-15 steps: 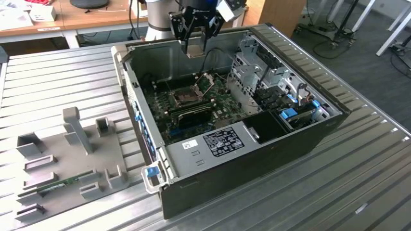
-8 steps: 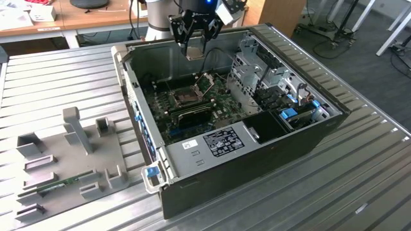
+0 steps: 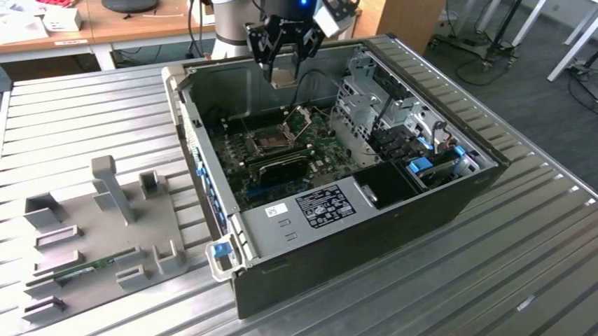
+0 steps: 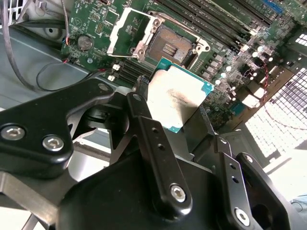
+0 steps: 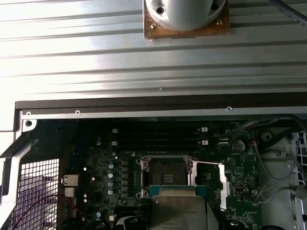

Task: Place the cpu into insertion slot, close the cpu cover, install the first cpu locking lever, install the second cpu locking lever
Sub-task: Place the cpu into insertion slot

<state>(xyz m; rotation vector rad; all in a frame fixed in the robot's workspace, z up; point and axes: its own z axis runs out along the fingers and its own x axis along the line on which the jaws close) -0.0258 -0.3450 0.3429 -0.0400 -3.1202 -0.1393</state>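
Observation:
My gripper point(image 3: 283, 75) hangs above the open computer case point(image 3: 439, 203), shut on the cpu point(image 3: 283, 78). In the second wrist view the cpu point(image 4: 175, 98) is a silvery square chip with a teal edge, pinched between the two black fingers point(image 4: 144, 120). The insertion slot point(image 4: 171, 45) lies bare on the green board beneath it, some way below. The cpu cover point(image 4: 128, 32) is swung open beside the slot. In the first wrist view the cpu point(image 5: 177, 211) sits just short of the insertion slot point(image 5: 165, 175), with the cpu cover point(image 5: 222, 184) flipped to one side.
Long black memory slots point(image 5: 158, 139) run beside the socket. A drive cage and cables point(image 3: 393, 133) fill the case at the exterior view's right. A grey fixture tray point(image 3: 103, 224) lies on the slatted metal table point(image 3: 84, 119) at the exterior view's left.

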